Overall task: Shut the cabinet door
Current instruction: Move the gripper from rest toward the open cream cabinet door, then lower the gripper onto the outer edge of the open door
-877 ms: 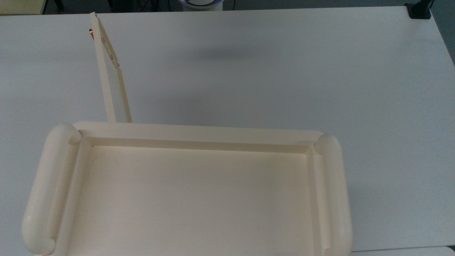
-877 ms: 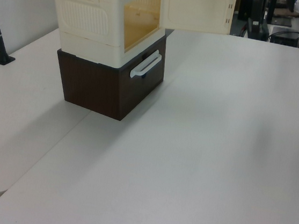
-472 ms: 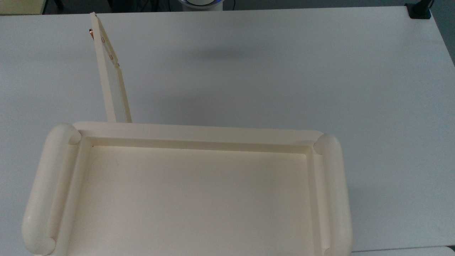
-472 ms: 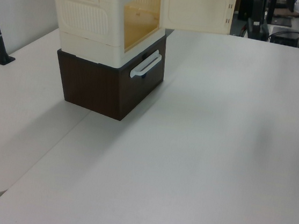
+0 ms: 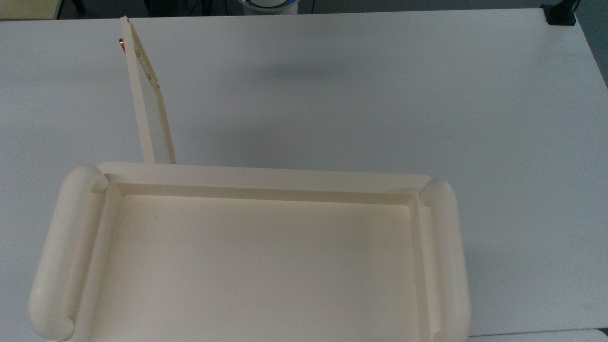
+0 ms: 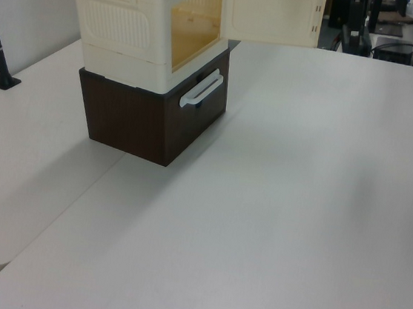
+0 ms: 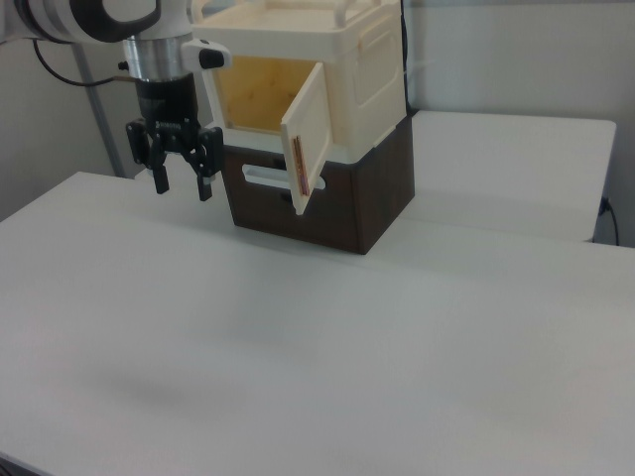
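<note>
Right view has my claw (image 7: pixel 182 185) hanging in the air over the white bench (image 7: pixel 298 347), fingers spread apart and pointing down, holding nothing. It sits to the right view's left of the cabinet (image 7: pixel 337 69), level with the open front, clear of the door and not touching anything.

So the cabinet is the cream box stacked on a dark brown drawer unit (image 7: pixel 337 203) with a pale bar handle (image 7: pixel 266 178). The cabinet door (image 7: pixel 308 134) is swung wide open and standing upright, roughly square to the cabinet front. The copper-coloured bits run down its free edge, which points out toward the open bench and away from the box.

From the top view I see the door (image 5: pixel 148 104) edge-on as a thin strip. Its long axis runs from the cabinet's (image 5: pixel 256 180) near-left corner up toward the top view's upper left, leaning just a little left. The copper handle (image 5: pixel 121 45) sits at the far tip. The tray-like top with its two fat rounded rails fills the lower part.

Left view shows the door (image 6: pixel 273 13) nearly face-on, jutting off the cabinet's (image 6: pixel 132 19) front corner toward the left view's right, with the yellowish interior open beside it.
</note>
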Controlling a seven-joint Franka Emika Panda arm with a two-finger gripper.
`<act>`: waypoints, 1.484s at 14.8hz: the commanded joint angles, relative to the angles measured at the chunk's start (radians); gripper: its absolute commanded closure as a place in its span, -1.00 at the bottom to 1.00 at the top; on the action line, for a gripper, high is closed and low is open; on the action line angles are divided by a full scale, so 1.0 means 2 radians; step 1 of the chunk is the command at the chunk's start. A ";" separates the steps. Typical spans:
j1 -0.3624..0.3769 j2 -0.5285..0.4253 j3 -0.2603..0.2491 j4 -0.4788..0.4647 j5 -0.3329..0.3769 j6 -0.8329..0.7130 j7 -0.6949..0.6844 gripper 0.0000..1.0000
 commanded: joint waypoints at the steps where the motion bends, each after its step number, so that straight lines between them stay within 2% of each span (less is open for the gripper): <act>1: 0.004 -0.010 -0.009 -0.011 0.010 -0.008 -0.051 0.72; 5: 0.000 -0.012 -0.032 -0.009 0.004 -0.005 -0.136 0.85; 6: -0.001 -0.012 -0.042 0.000 -0.002 -0.002 -0.180 0.85; 9: -0.001 -0.011 -0.075 0.012 -0.051 0.011 -0.305 0.85; 12: -0.001 -0.008 -0.107 0.009 -0.062 0.067 -0.402 0.85; 18: -0.001 0.026 -0.127 0.000 -0.062 0.244 -0.582 0.81; 20: 0.000 0.047 -0.126 0.000 -0.057 0.300 -0.590 0.70; 22: 0.001 0.068 -0.125 0.001 -0.047 0.345 -0.588 0.67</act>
